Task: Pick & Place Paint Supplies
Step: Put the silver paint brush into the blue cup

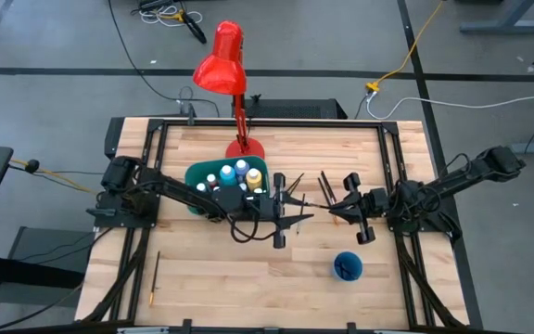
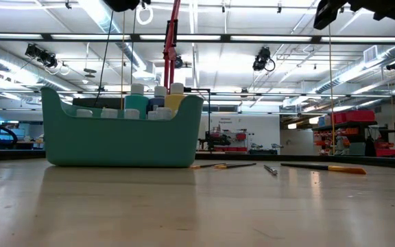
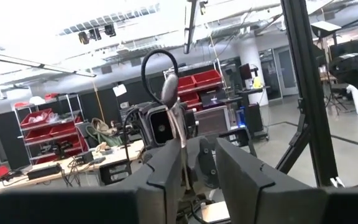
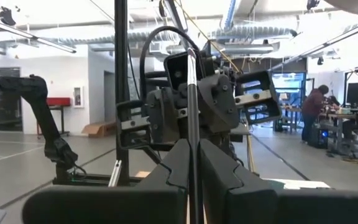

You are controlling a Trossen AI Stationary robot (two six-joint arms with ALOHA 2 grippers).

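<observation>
Right gripper [image 4: 193, 177], mid-table facing the left gripper [image 3: 194, 171], pinches a paintbrush [image 4: 192, 124] roughly level, pointing toward the left fingers. Left fingers stand parted around its tip. Bottles [image 1: 239, 173] fill the bin [image 1: 196, 176].

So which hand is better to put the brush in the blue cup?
Probably the right hand: it is shut on a paintbrush, and the blue cup sits nearer it than the left.
</observation>
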